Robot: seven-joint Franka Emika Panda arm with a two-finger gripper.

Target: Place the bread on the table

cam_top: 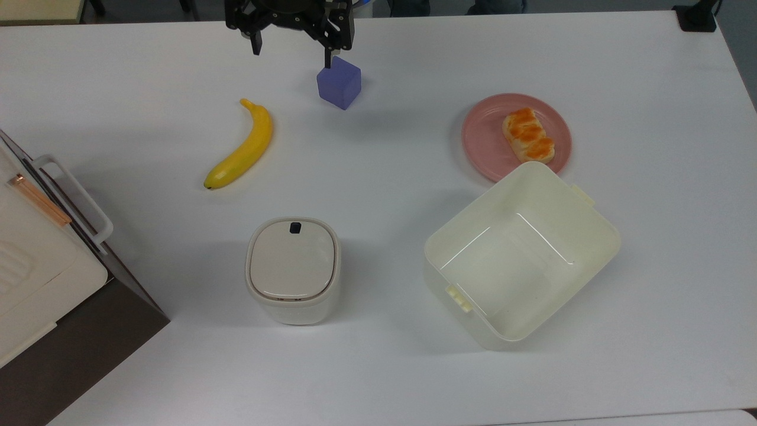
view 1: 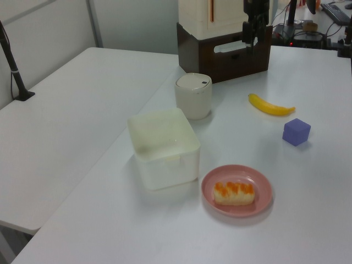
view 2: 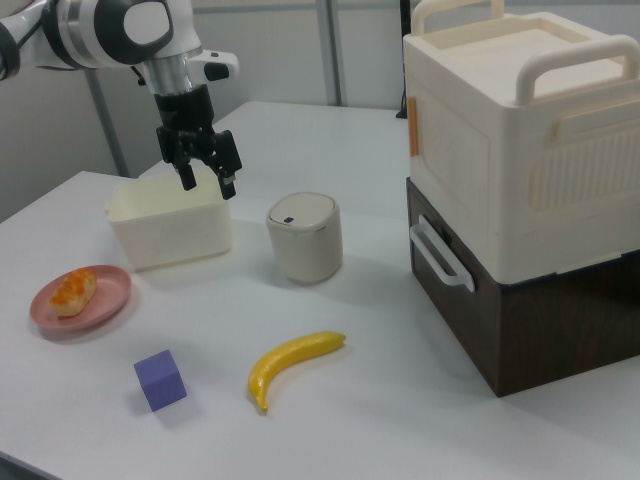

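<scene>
The bread (cam_top: 528,135) is a tan bun with orange glaze. It lies on a round pink plate (cam_top: 482,139) at the top view's right, on the white table (cam_top: 384,154). The left view has the bread (view 1: 235,192) near the front, and in the right view the bread (view 2: 73,290) is at the left. My gripper (cam_top: 291,50) hangs open and empty at the top view's upper edge, well left of the plate. In the right view the gripper (view 2: 207,183) is raised in front of the cream bin.
A purple cube (cam_top: 339,83) sits just below the gripper in the top view, with a yellow banana (cam_top: 242,148) to its left. An open cream bin (cam_top: 520,254) stands right beside the plate. A white lidded canister (cam_top: 293,269) and a cream-and-brown box stack (cam_top: 35,266) are also there.
</scene>
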